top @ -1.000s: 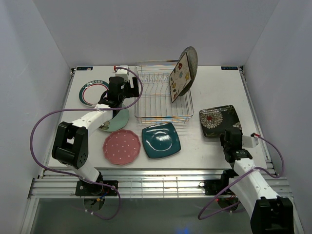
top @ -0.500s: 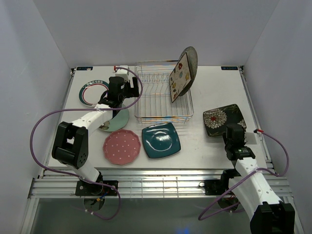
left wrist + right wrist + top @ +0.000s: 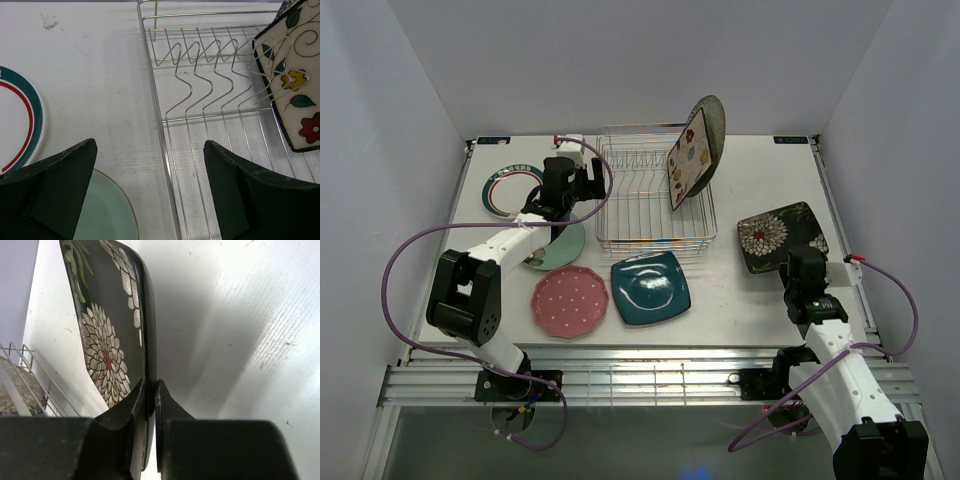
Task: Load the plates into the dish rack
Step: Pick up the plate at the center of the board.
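Right wrist shows our right jaws clenched on the rim of the black floral plate, well right of the dish rack. We judge this edge grip lets it slot upright between prongs. Our left jaws hang released over the rack's left edge.

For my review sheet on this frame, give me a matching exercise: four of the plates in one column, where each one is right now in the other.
Plates
1. black floral plate
2. cream floral plate
3. teal plate
4. mint plate

Places
A. standing on edge in the dish rack
B. flat on the table, just in front of the rack
C. partly hidden under the left arm
D. pinched at its rim by the right gripper

Pairs: 1-D, 2-A, 3-B, 4-C
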